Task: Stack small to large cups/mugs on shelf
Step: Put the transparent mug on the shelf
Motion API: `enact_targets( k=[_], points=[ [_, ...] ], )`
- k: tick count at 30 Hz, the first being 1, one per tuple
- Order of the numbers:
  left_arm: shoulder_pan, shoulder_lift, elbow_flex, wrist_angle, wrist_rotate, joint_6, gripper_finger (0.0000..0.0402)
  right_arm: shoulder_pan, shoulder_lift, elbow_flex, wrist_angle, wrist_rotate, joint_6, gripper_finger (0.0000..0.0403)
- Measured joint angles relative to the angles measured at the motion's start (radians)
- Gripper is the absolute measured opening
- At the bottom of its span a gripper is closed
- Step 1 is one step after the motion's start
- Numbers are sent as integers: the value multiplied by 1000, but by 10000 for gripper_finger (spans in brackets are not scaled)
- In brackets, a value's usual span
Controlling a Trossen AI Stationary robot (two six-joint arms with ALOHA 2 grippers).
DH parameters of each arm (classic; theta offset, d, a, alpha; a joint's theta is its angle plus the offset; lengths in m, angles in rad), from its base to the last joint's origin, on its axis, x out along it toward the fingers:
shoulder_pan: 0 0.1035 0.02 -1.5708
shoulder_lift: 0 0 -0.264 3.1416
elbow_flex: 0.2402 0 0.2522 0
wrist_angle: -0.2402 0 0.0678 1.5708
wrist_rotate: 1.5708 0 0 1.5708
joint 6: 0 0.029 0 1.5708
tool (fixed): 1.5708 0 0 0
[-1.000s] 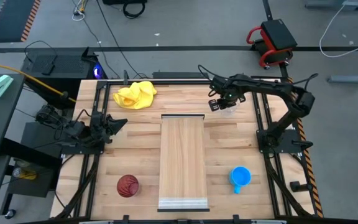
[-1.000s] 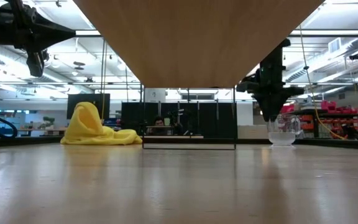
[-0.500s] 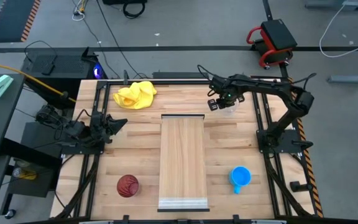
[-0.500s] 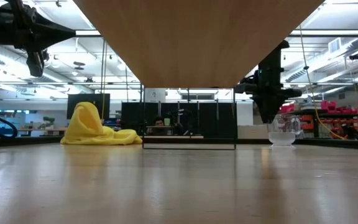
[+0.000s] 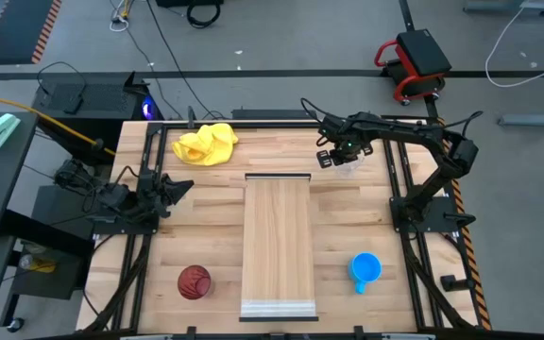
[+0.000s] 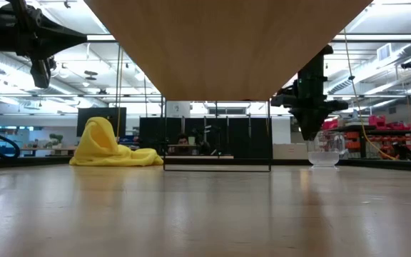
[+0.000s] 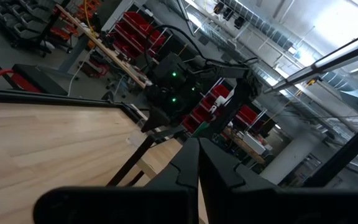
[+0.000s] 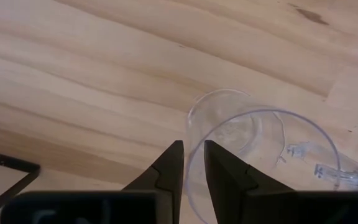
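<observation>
The small clear glass mug (image 8: pixel 266 155) stands upright on its base at the table's far right (image 6: pixel 325 152). My right gripper (image 8: pixel 193 165) hangs over it, pointing down, part open around its rim (image 5: pixel 336 156). The blue mug (image 5: pixel 365 268) stands near the right front. The dark red ribbed cup (image 5: pixel 194 281) stands near the left front. The long shelf (image 5: pixel 277 246) runs down the table's middle. My left gripper (image 7: pixel 197 155) is shut on nothing and waits raised at the table's left edge (image 5: pixel 179 186). My right gripper has the glass mug's rim wall (image 8: pixel 189 146) between its two fingers, one inside the mug and one outside, on the side away from the handle (image 8: pixel 328 171). The fingers come from above, pointing down. The mug stays upright with its base on the table.
A crumpled yellow cloth (image 5: pixel 206 144) lies at the far left of the table. In the low view the shelf's underside (image 6: pixel 227 43) spans the top, above thin legs (image 6: pixel 164 135). Bare wood lies between the shelf and each front cup.
</observation>
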Motion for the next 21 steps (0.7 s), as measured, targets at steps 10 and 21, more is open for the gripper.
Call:
enact_targets(
  k=[10, 21],
  points=[
    [0, 0, 0, 0, 0, -11, 18, 2, 0, 0, 0, 3, 0, 12],
    [0, 0, 0, 0, 0, -11, 19, 9, 0, 48, -127, -7, -21, 6]
  ],
)
